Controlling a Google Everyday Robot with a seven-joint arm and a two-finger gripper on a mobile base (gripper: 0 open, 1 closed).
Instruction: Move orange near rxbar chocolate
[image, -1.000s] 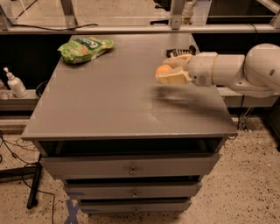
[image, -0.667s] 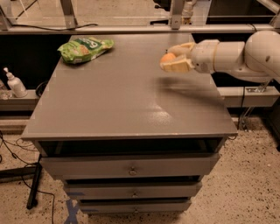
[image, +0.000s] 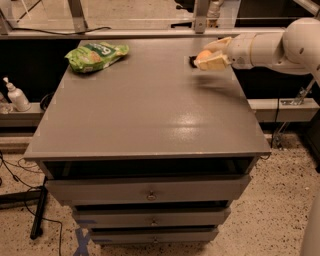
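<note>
My gripper (image: 209, 55) reaches in from the right over the far right part of the grey table (image: 145, 110). Its pale fingers are shut on the orange (image: 204, 54), held a little above the surface. Just behind and left of the fingers a small dark patch shows on the table: the rxbar chocolate (image: 192, 60), mostly hidden by the gripper. The orange is right beside it.
A green snack bag (image: 95, 54) lies at the far left of the table. The table is a drawer cabinet with several drawers (image: 150, 192) below. A white bottle (image: 15, 95) stands on a low shelf at the left. Metal frame posts stand behind the table.
My gripper has carried the orange from over the right middle of the table toward the far edge, up to the dark bar.
</note>
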